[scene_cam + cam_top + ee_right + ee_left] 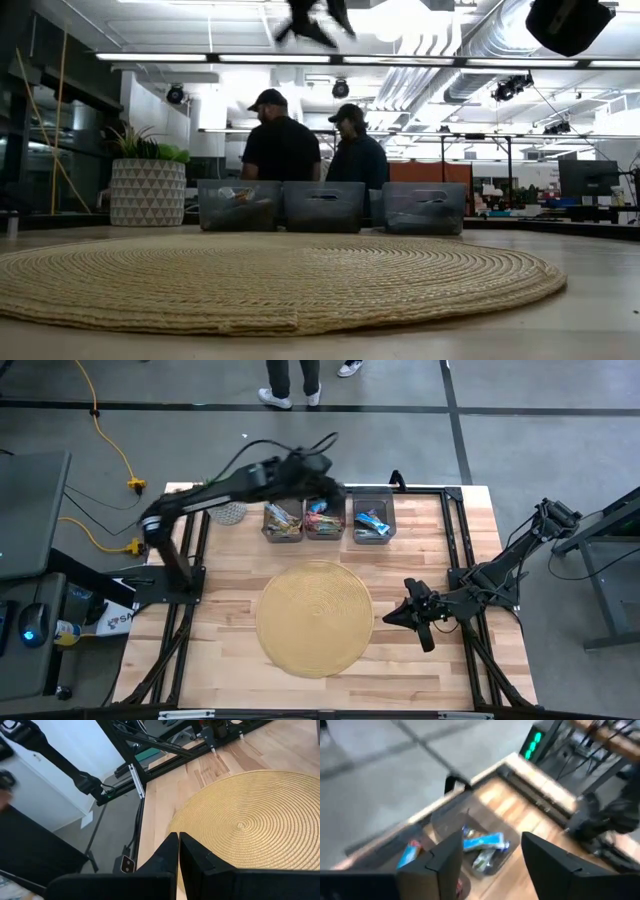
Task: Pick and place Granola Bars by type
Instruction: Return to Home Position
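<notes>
bins: 3 in a row at the table's back | left bin [283, 541]: yellowish bars [282, 523] | middle bin [325, 540]: red and mixed bars [322, 518] | right bin [373, 541]: blue bars [371, 522] | bar counts: unclear | mat [315, 618]: 1 | left gripper [491, 844]: above the bins, half open, holding nothing | right gripper [178, 838]: beside the mat, fingers pressed together

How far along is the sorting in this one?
Sorting looks done: the bars lie in the three bins, and no bars show on the mat. In hand: nothing; the left gripper hovers open over the bins, and the right gripper sits shut beside the mat. Left: finishing the left arm's reach.
</notes>
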`<state>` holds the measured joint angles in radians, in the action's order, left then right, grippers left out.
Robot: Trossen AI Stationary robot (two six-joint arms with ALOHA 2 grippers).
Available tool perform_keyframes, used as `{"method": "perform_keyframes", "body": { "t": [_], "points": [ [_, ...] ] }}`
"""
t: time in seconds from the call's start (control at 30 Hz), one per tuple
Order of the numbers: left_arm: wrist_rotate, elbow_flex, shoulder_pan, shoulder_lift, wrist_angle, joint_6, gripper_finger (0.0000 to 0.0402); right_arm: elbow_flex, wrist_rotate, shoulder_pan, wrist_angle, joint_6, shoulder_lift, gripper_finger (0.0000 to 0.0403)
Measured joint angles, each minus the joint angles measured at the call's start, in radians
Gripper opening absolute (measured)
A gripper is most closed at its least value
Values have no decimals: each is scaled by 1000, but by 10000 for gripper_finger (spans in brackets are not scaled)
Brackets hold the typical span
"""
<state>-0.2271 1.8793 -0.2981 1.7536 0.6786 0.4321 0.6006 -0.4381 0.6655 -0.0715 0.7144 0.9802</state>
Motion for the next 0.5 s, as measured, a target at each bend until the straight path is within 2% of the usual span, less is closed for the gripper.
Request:
{"method": "perform_keyframes", "body": {
  "t": [0.13,0.27,0.4,0.5],
  "points": [
    [-165,0,131,-128,70,-43,153,0,0,0,-8,-16,-2,0],
    [-326,-17,272,-240,145,-62,88,-1,0,0,-8,-48,-30,0],
    [-454,-117,394,-347,166,-19,14,-2,-7,3,-2,-110,-99,0],
    [-528,-235,478,-430,145,51,11,-2,-29,8,17,-161,-175,0]
  ]
}}
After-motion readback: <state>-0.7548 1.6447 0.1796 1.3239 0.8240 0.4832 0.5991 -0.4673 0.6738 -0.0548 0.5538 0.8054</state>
